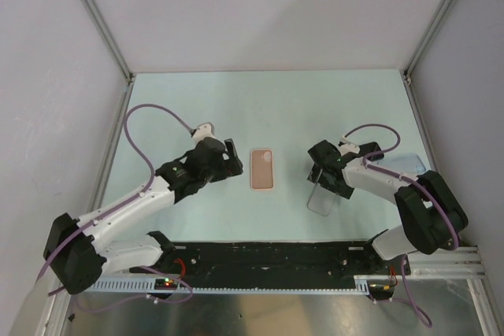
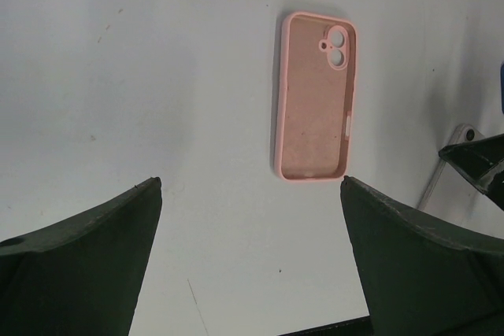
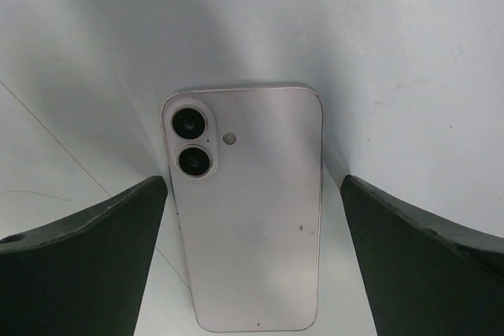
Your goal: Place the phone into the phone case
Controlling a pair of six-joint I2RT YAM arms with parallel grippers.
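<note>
A pink silicone phone case [image 1: 262, 169] lies flat on the pale green table [image 1: 276, 108], about midway between the two arms. Its open side faces up, so the matte inner lining and the cut-out for the two lenses show. In the overhead view its long axis runs away from the arm bases, with the lens cut-out at the far end.

The left claw [image 2: 250, 186] hovers just to the left of the case. Its two dark fingers [image 2: 94, 257] are spread wide apart, released and holding nothing. From the left wrist camera the case sits ahead of the fingers and slightly towards the right one, apart from both.

A pale pink smartphone [image 3: 244, 210] with a smooth back lies back-up to the right of the case, not in it. Its twin round lenses and small flash face the right wrist camera. The right claw [image 3: 252, 182] is over the phone with its fingers [image 3: 417, 257] spread, one on each long side. A clear strip of table shows between the phone and one finger, and a much thinner gap by the other, so the claw is released, not clamped on it. Whether the phone lies quite flat I cannot tell.
</note>
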